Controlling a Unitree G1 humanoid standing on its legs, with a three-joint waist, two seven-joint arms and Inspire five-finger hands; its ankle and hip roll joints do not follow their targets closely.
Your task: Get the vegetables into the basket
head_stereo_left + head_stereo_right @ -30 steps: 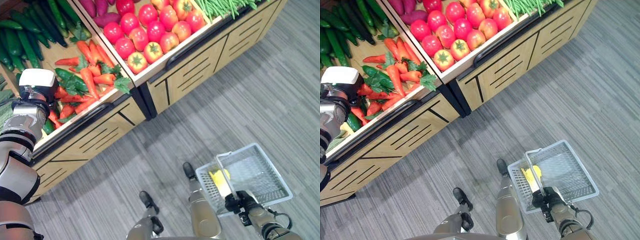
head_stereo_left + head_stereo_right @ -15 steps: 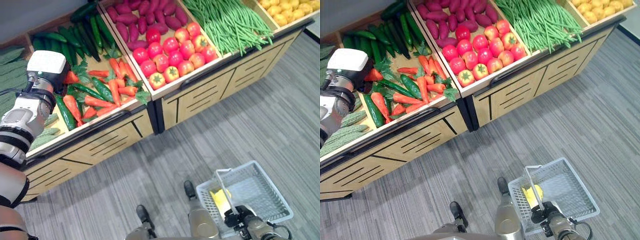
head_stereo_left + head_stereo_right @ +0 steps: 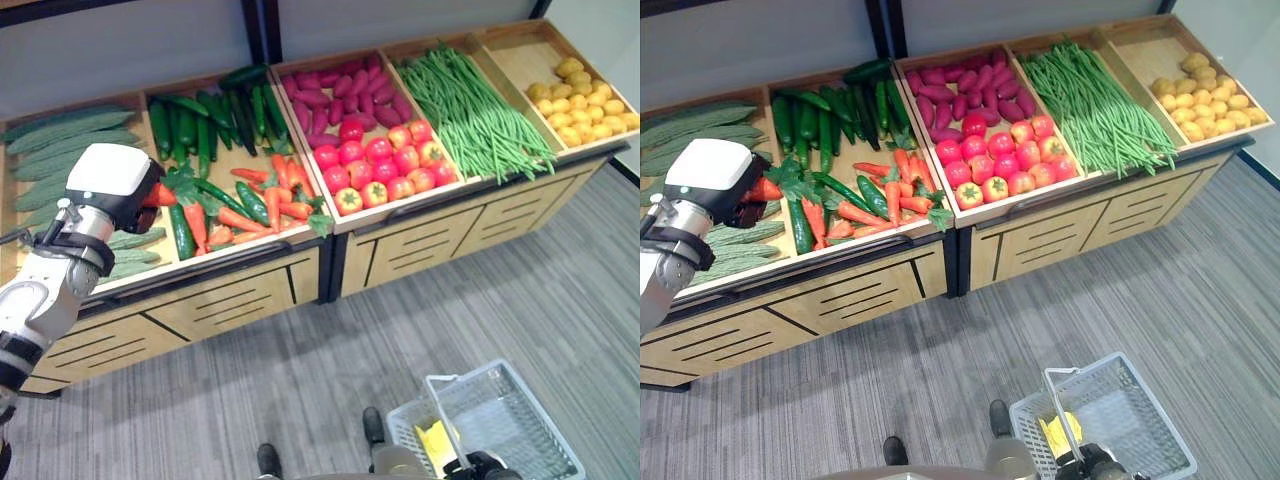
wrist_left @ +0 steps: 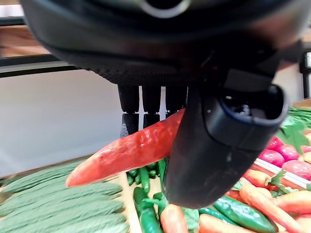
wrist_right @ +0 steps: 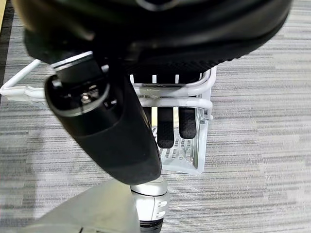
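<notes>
The left hand [image 4: 214, 145], clasping a red carrot [image 4: 131, 150], has risen clear of the vegetable display [image 3: 200, 275]; the right hand [image 5: 112, 136], curled round its handle, carries the basket [image 3: 1140, 420] awaiting delivery.

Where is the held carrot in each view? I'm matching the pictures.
Left eye: carrot at the left hand, far left, over the stand.
Right eye: carrot, same place.
Left wrist: carrot across the middle, pinched.
Right wrist: not in it.
Shared landmark: tomatoes.
</notes>
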